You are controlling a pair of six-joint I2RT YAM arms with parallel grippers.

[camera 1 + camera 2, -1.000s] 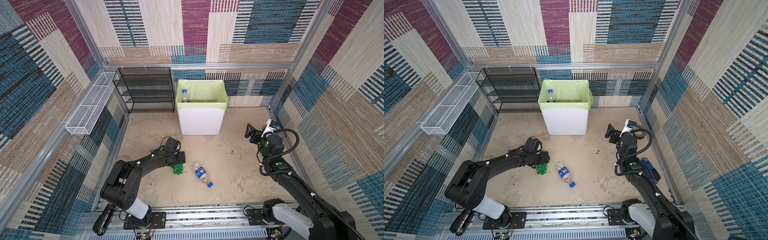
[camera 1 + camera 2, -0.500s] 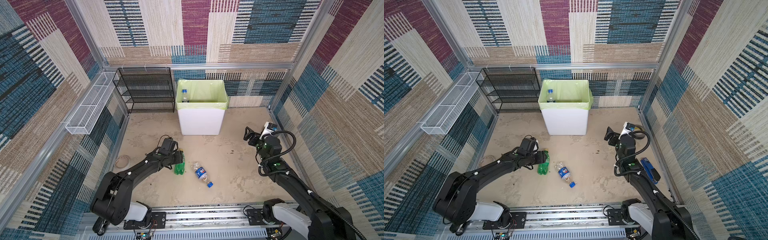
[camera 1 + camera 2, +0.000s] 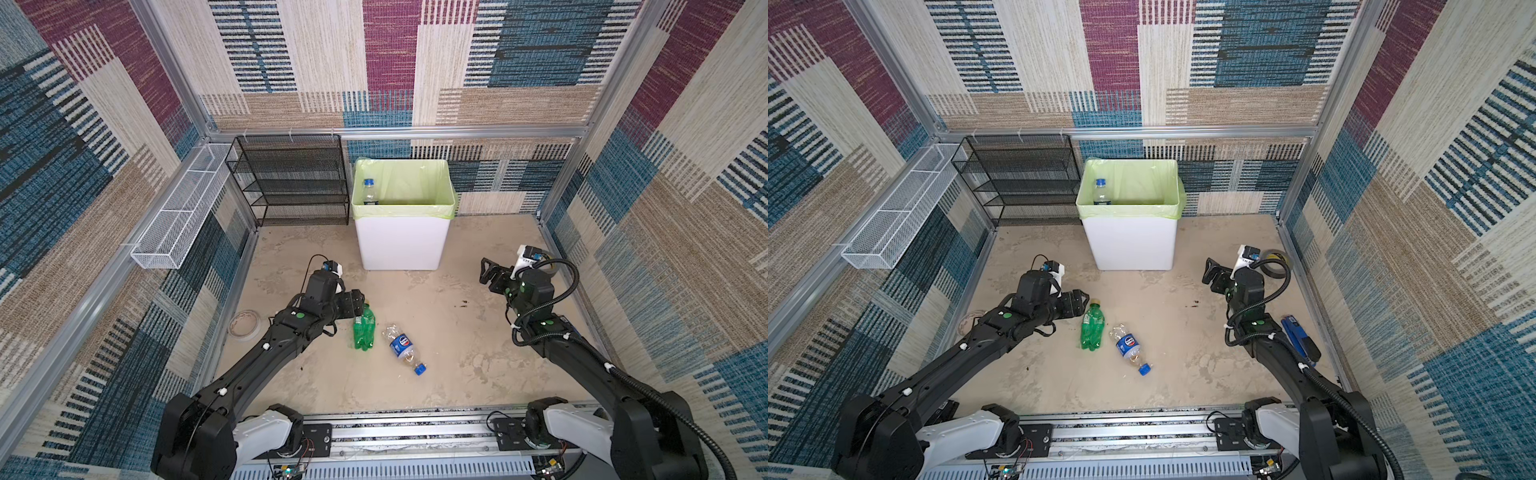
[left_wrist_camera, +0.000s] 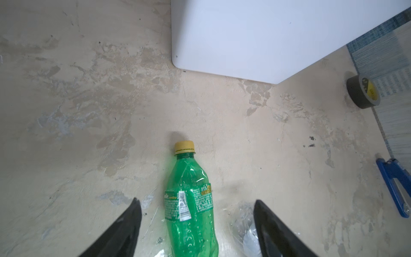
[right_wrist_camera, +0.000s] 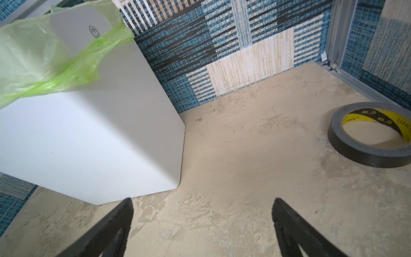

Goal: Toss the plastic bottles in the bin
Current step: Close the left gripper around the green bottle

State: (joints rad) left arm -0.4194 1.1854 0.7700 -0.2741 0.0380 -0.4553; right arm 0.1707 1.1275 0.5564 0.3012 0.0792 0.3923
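A green bottle [image 3: 364, 330] [image 3: 1092, 328] with a yellow cap lies on the floor, cap pointing to the bin. My left gripper [image 3: 355, 301] [image 4: 196, 201] hangs open over it; in the left wrist view the green bottle [image 4: 189, 175] lies between the jaws and touches neither. Beside it lies a clear bottle [image 3: 402, 347] [image 3: 1129, 347] with a blue label and cap. The white bin [image 3: 401, 241] [image 3: 1129, 245] with a pale green bag holds a blue-capped bottle [image 3: 369, 192]. My right gripper [image 3: 488, 270] [image 5: 202, 199] is open and empty, to the right of the bin [image 5: 89, 133].
A black mesh rack [image 3: 291, 183] stands left of the bin, with a white wire basket [image 3: 178, 224] on the left wall. A grey tape roll [image 3: 1275, 264] [image 5: 369, 138] and a blue tool [image 3: 1300, 338] lie by the right wall. A pale ring [image 3: 245, 326] lies near the left wall.
My left gripper closed on the green bottle and has opened again; the bottle now lies stretched out on the floor. The right gripper has shifted slightly towards the bin.
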